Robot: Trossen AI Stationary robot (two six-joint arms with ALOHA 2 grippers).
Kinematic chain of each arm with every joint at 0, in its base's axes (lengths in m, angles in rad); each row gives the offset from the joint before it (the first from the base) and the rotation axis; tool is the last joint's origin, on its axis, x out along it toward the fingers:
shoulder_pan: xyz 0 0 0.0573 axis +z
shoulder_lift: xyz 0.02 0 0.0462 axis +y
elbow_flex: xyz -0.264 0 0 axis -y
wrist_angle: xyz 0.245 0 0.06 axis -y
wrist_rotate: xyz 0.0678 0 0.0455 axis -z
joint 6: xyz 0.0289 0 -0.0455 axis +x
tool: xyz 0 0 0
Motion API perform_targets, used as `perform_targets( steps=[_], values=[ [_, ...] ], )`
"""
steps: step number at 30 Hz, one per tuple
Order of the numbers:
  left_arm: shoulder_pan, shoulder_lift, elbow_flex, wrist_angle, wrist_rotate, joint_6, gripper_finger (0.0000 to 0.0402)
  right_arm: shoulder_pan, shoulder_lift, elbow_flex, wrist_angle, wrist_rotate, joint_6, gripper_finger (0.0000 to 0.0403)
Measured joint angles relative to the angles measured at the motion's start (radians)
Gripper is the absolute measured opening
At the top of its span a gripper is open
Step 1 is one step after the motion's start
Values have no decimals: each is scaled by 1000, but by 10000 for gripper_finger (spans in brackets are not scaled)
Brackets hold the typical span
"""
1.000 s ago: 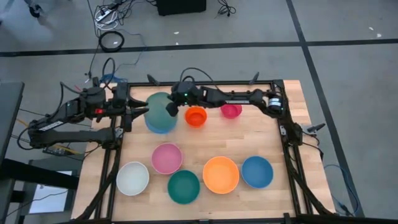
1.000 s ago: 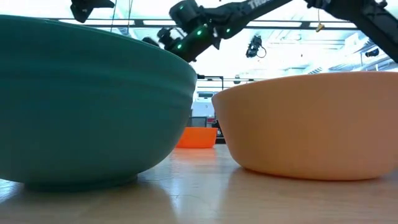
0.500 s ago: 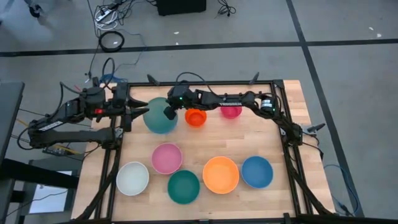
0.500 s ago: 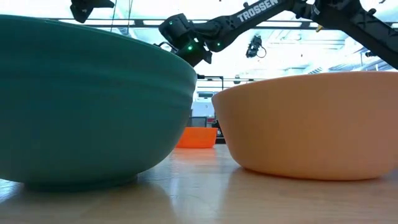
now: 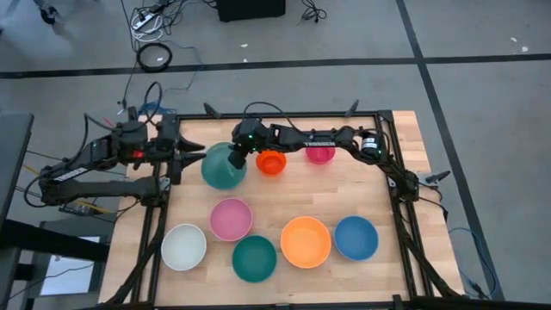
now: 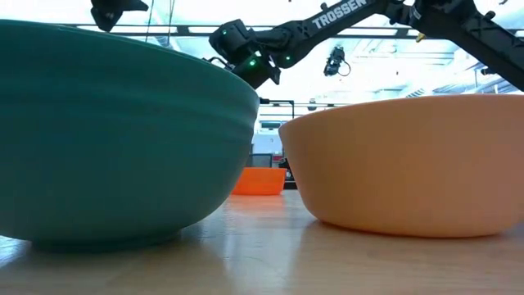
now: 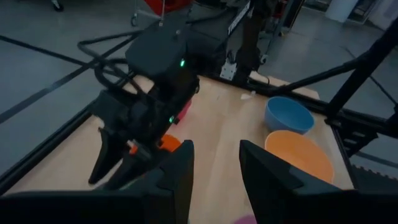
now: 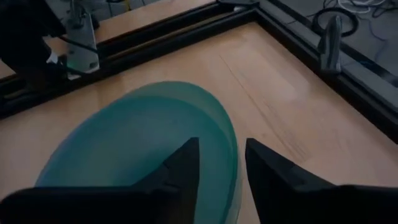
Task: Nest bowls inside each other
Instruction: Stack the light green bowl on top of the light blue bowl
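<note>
A grey-green bowl [image 5: 222, 167] lies mouth up at the table's far left. My right gripper [image 5: 238, 157] reaches over its right rim and is open. In the right wrist view one finger stands inside the bowl [image 8: 143, 143] and one outside, with the rim [image 8: 234, 155] in the gap of my right gripper [image 8: 221, 149], clear of both. My left gripper [image 5: 195, 148] waits open just left of the bowl, above the table edge, and also shows as my left gripper [image 7: 214, 168] in its own wrist view.
A red-orange bowl [image 5: 271, 162] and a magenta bowl [image 5: 320, 153] stand just right of my right gripper. Nearer the front are pink [image 5: 231, 219], white [image 5: 183, 246], teal [image 5: 254, 258], orange [image 5: 306, 242] and blue [image 5: 355, 238] bowls. A black frame [image 5: 392, 172] borders the table.
My right gripper has come down and a little toward the table's left. The grey-green bowl, a second ago tilted above a light blue bowl, has dropped level into it and now covers it from above.
</note>
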Motion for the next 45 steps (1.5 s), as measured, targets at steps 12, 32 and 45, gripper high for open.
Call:
perform_targets(
  steps=[12,32,45],
  values=[
    [0,0,0,-61,0,-6,138,24,-71,6,-63,155,-116,97],
    [0,0,0,-64,0,-7,138,31,-60,6,-208,43,24,71],
    [0,0,0,-64,0,-7,138,34,-60,6,-273,35,75,57]
  ],
)
